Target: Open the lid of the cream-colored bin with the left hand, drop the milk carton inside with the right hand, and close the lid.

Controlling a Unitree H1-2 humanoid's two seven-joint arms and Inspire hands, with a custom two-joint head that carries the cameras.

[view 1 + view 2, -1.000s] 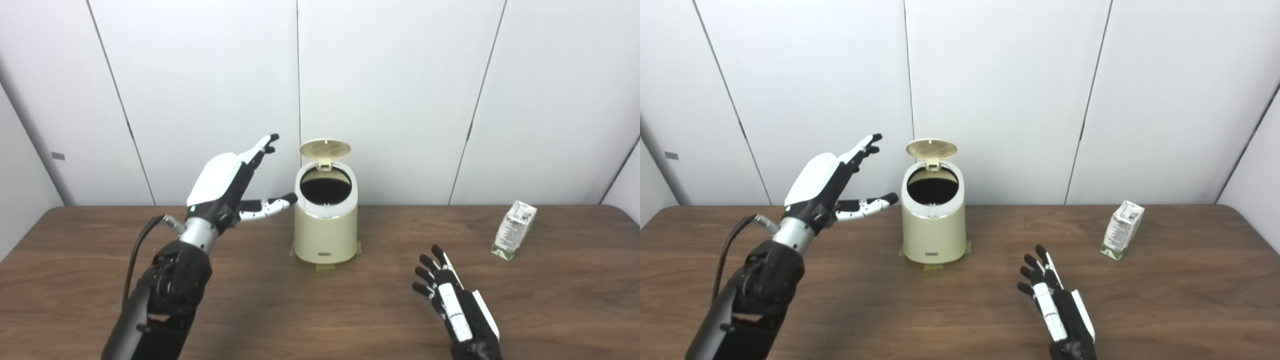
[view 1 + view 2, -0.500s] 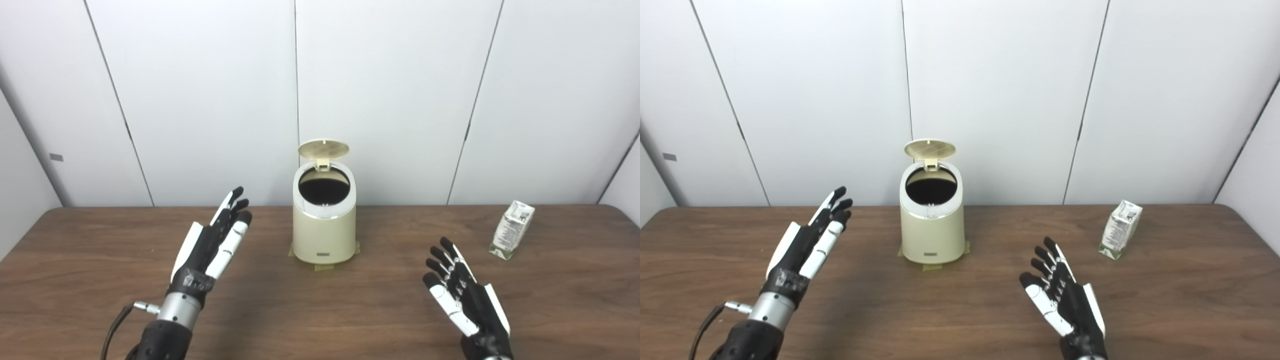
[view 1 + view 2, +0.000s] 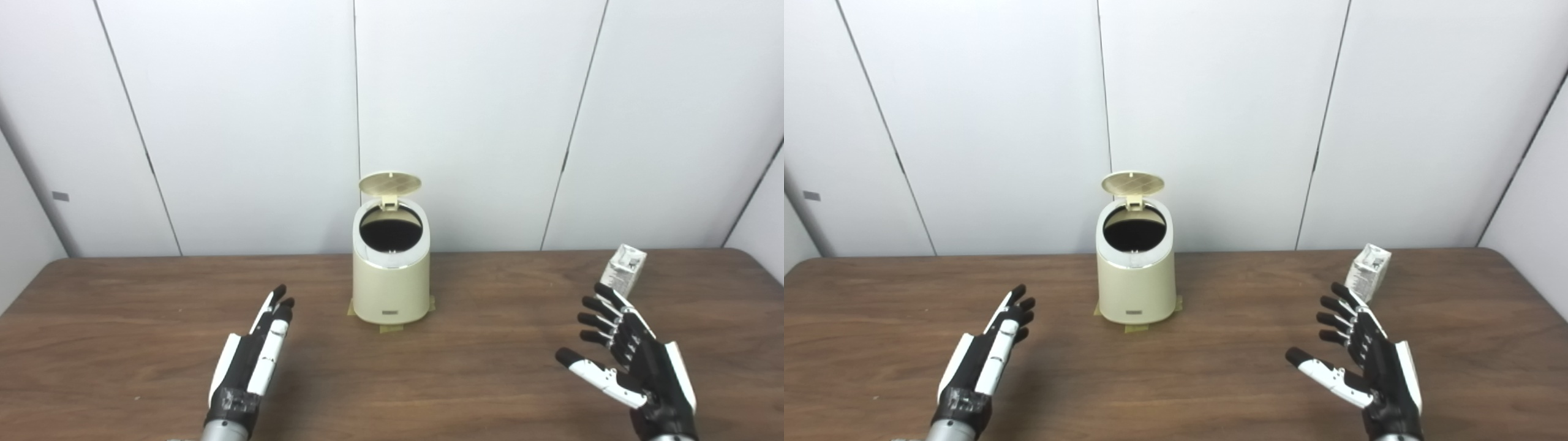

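The cream-colored bin (image 3: 390, 285) stands at the table's middle back. Its round lid (image 3: 389, 182) is tipped up on the rear hinge, and the dark inside shows. A white and green milk carton (image 3: 625, 268) stands at the right, its lower part hidden behind my right hand. My right hand (image 3: 634, 365) is open, palm turned left, fingers spread, just in front of the carton and apart from it. Low over the table at the left front, my left hand (image 3: 257, 361) is open and flat, holding nothing.
Strips of tape (image 3: 392, 327) mark the bin's foot on the brown wooden table (image 3: 122, 318). White wall panels (image 3: 245, 122) rise right behind the table's far edge.
My left hand has dropped from beside the bin's rim down to the table front. My right hand has moved right and forward toward the carton, turning its palm. The view has shifted slightly.
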